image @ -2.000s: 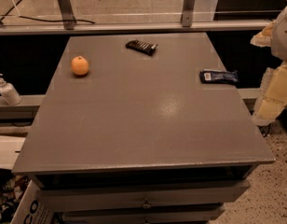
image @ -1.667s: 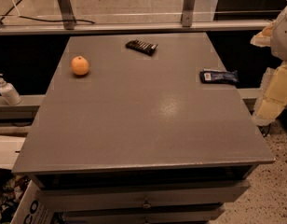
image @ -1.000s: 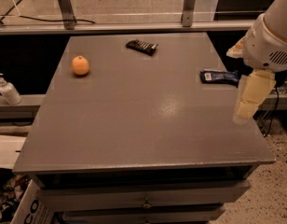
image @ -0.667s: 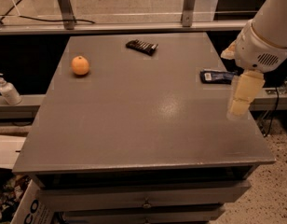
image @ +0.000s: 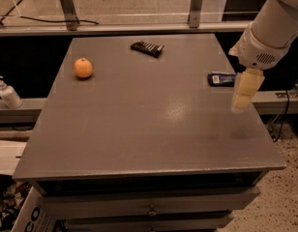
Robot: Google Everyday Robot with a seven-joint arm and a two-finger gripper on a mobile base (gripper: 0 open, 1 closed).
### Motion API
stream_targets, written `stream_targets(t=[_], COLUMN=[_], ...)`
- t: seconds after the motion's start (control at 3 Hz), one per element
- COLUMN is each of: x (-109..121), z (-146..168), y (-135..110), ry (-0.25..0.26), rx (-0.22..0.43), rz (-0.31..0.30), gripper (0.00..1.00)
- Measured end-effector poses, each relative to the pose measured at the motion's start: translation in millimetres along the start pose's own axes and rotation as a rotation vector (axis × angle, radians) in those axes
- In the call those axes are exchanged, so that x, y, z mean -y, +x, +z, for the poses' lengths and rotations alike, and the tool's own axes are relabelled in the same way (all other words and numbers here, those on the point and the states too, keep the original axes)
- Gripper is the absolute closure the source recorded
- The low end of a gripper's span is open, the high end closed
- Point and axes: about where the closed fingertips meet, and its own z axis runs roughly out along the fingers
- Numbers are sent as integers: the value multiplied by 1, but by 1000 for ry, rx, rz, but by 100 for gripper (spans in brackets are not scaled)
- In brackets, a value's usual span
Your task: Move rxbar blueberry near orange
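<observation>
The rxbar blueberry (image: pixel 220 79) is a flat dark-blue wrapper with a white patch, lying at the table's right edge. Its right end is covered by my arm. The orange (image: pixel 83 67) sits on the table at the far left, well apart from the bar. My gripper (image: pixel 245 92) hangs pale and cream-coloured below the white arm housing (image: pixel 267 33), just right of the bar and slightly nearer the front, over the table's right edge.
A black ridged bar (image: pixel 146 48) lies at the back middle of the grey table (image: pixel 139 129). A soap bottle (image: pixel 7 94) stands on a ledge to the left. Drawers (image: pixel 149 208) sit under the tabletop. A cable (image: pixel 283 115) hangs at the right.
My arm has swung in from the right side to over the table's right edge, bringing the gripper next to the blue bar. The bar, the orange and the black bar have not moved.
</observation>
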Motion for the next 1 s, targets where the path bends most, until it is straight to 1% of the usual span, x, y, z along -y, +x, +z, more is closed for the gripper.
stream_targets(t=[0.33, 1.0], x=[24, 62], z=[12, 34], y=[6, 14], ry=[7, -36], rx=[-23, -30], rz=[5, 34], gripper=[0, 0])
